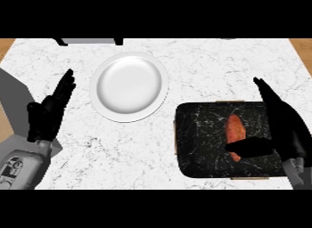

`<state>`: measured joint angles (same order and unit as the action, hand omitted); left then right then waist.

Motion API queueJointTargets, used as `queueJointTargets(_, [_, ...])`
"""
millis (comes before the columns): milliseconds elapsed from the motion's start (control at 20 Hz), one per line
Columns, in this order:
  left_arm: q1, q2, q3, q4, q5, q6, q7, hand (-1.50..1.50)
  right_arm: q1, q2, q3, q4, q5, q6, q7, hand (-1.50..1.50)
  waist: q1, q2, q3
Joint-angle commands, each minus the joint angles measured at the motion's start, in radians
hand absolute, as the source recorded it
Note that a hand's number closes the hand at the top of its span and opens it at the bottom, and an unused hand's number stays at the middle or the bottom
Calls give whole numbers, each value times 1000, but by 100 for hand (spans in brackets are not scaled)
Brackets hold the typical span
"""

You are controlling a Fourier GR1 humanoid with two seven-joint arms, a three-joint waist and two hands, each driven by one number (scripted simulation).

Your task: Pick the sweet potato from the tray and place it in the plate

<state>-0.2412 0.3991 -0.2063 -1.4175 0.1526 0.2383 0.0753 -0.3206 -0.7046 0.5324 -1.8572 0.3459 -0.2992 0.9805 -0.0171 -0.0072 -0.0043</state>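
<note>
right hand (287,129) open over orange sweet potato (235,129) on tray (198,142).

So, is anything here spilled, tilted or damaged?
Nothing stands out. The sweet potato lies in the dark tray, the white plate is bare, and the right hand hovers over the tray.

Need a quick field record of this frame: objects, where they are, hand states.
sweet potato: lying on the tray, lower part crossed by the thumb
tray: dark, at the right of the counter
plate: white, nothing on it, left of the tray
right hand: open over the tray, thumb across the sweet potato
left hand: open, resting at the left, fingers up
counter: white marble
</note>
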Motion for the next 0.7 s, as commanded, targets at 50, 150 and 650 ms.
queueJointTargets(50, [-27,0,10,-18,-1,-19,30,0,-51,-76,-63,-114,-130,226,225,-150,11,3,3])
queueJointTargets(150, [-30,-17,4,16,-26,-2,13,0,-21,-106,-88,-99,-193,266,213,-150,8,5,3])
queueJointTargets(650, [-15,-22,41,-29,-19,-57,48,0,-48,34,-71,74,-168,294,186,-150,26,7,4])
